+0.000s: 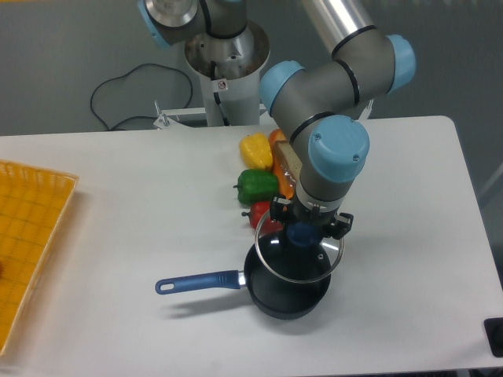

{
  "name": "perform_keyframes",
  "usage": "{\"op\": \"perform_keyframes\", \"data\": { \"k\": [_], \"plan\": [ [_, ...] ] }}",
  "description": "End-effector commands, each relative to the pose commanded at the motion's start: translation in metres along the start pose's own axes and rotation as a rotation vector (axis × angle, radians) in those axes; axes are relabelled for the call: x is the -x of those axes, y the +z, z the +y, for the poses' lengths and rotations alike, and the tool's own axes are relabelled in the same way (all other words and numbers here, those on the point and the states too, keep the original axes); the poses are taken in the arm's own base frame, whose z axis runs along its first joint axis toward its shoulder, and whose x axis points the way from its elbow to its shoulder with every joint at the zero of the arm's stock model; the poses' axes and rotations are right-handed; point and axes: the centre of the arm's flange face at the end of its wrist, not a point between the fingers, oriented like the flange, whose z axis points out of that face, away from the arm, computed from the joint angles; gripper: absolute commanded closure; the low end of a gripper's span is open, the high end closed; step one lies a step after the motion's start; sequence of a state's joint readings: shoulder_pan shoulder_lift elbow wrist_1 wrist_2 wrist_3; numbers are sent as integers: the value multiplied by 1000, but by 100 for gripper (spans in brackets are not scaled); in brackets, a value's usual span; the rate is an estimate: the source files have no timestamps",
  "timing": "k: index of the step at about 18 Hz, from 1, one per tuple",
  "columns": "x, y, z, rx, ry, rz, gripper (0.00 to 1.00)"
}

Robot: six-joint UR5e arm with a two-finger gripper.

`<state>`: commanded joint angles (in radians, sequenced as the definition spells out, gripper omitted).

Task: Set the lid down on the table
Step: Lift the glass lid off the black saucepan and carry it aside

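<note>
**Worktop layout, operator**

You have the saucepan [289, 289] near the front of the worktop [141, 204], its handle [198, 282] running left. The lid [299, 250] sits above the pan, tilted, apparently held clear of its rim by the end effector [302, 233]. Behind it lies a cluster of peppers [258, 169]. The tray [27, 243] lies at the far left edge.

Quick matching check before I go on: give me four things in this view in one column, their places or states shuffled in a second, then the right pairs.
Things:
1. lid
2. saucepan
3. yellow pepper
4. yellow tray

Places or states:
A. at the table's left edge
B. held by its blue knob in the gripper, tilted above the pan
C. on the table, blue handle pointing left
D. farthest back in the pepper cluster

Pairs: 1-B, 2-C, 3-D, 4-A
</note>
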<state>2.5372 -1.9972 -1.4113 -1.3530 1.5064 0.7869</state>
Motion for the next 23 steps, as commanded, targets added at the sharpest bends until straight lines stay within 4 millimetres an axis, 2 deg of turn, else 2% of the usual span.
{"op": "perform_keyframes", "data": {
  "k": [8, 13, 23],
  "plan": [
    [4, 0, 1, -4, 9, -1, 44],
    [19, 1, 8, -7, 20, -1, 44],
    [74, 6, 48, -5, 61, 7, 44]
  ]
}}
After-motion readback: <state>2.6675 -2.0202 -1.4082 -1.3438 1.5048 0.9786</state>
